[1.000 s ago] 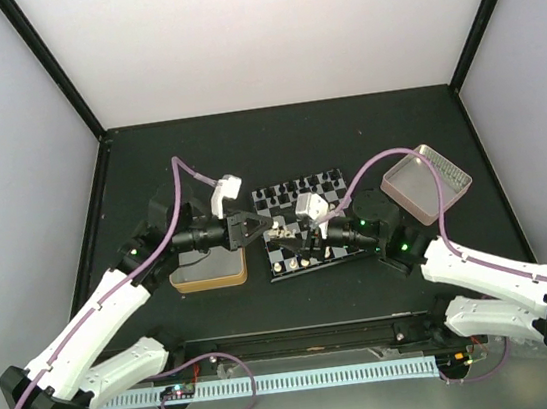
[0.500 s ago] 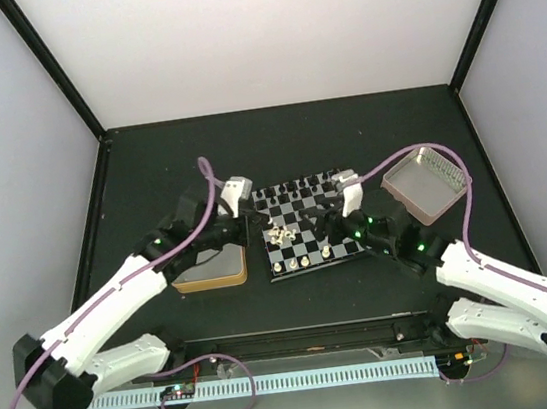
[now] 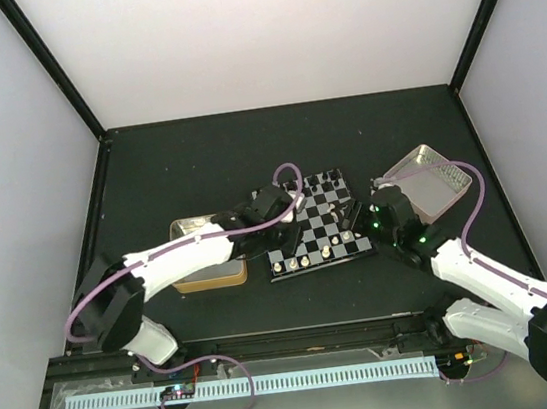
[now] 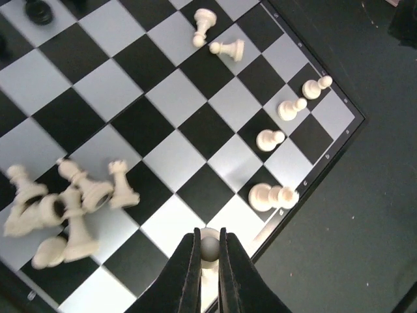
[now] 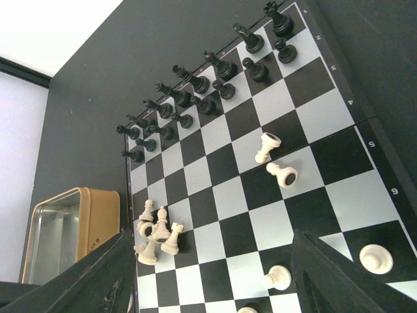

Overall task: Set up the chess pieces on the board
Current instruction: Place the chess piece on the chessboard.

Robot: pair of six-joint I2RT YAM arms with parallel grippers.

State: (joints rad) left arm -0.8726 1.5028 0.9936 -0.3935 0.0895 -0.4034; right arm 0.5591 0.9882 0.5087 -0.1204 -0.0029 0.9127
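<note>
The board (image 3: 325,198) lies mid-table, with black chess pieces (image 5: 195,91) lined up on its far rows. A heap of cream pieces (image 4: 62,205) lies near the board's left corner, and two more cream pieces (image 5: 273,160) lie toppled mid-board. Several cream pawns (image 4: 291,107) stand along the near edge. My left gripper (image 4: 208,251) is shut on a cream pawn (image 4: 210,248) over an edge square in that row; whether the pawn touches the board I cannot tell. My right gripper (image 5: 215,287) is open at the board's right side, with nothing between its fingers (image 5: 339,277).
A gold-rimmed tin (image 3: 207,271) sits just left of the board, partly under my left arm. A pink-sided tray (image 3: 430,179) stands at the right, behind my right arm. The dark table (image 4: 365,215) runs past the board's rim.
My left gripper swung right, from beside the tin to the board's near edge. My right gripper drew back from mid-board to the right edge. The cream heap stayed put.
</note>
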